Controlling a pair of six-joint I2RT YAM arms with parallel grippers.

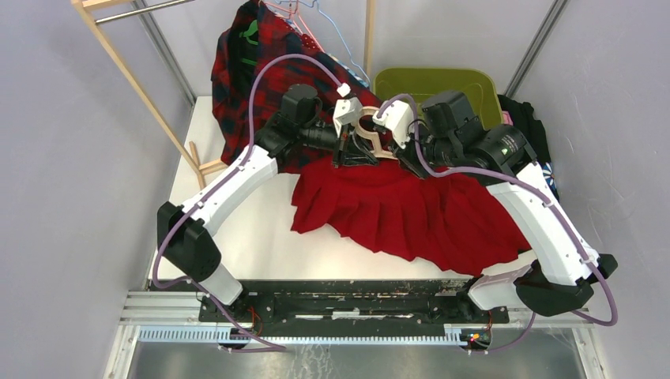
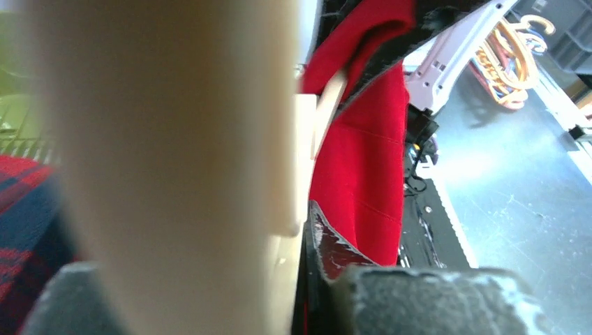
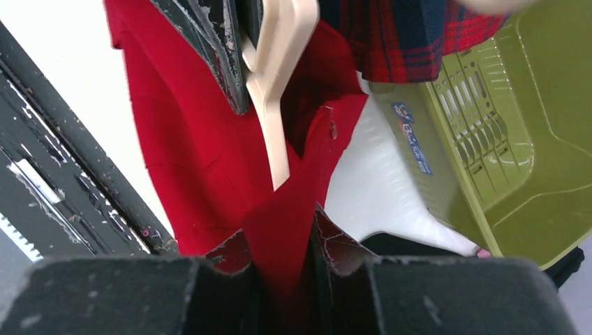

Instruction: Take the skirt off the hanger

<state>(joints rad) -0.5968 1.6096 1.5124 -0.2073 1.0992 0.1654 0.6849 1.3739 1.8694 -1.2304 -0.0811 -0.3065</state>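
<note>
The red pleated skirt (image 1: 411,209) lies spread on the white table, its waistband raised toward the cream hanger (image 1: 371,130). My left gripper (image 1: 348,151) is nearly shut beside the hanger, which fills the left wrist view as a blurred cream bar (image 2: 174,153) with red skirt cloth (image 2: 363,160) beside it. My right gripper (image 1: 407,162) is shut on the skirt's waistband. In the right wrist view a fold of red cloth (image 3: 286,223) is pinched in the right gripper (image 3: 283,255), just below the hanger's end (image 3: 276,105).
A red-and-navy plaid garment (image 1: 245,71) lies behind the left arm. A green plastic basket (image 1: 442,83) stands at the back right, with dark clothes (image 1: 525,118) beside it. A wooden rack (image 1: 126,71) stands at the back left. Wire hangers (image 1: 316,24) hang at the back.
</note>
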